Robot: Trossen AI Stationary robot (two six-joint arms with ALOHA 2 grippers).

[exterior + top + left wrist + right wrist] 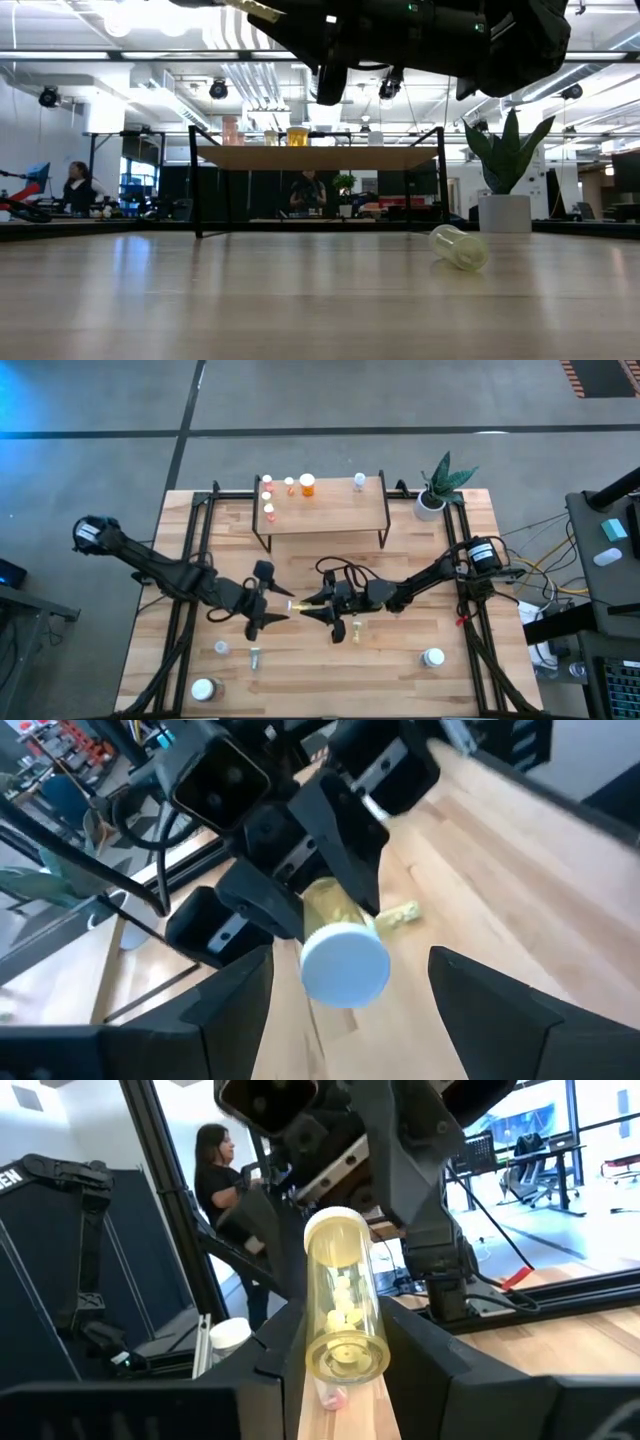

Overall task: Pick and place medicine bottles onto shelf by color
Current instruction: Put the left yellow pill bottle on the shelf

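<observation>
Clamped lengthwise in the right gripper (345,1380), a translucent yellow, white-capped cylindrical vial (343,1295) faces the wide-spread left gripper (350,995).

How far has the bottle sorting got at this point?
Done: several bottles stand on the shelf, orange ones at its left, a clear one to the right. In hand: the right gripper holds a yellow bottle out to the open left gripper, mid-table. Left: loose bottles lie on the table's near side.
</observation>
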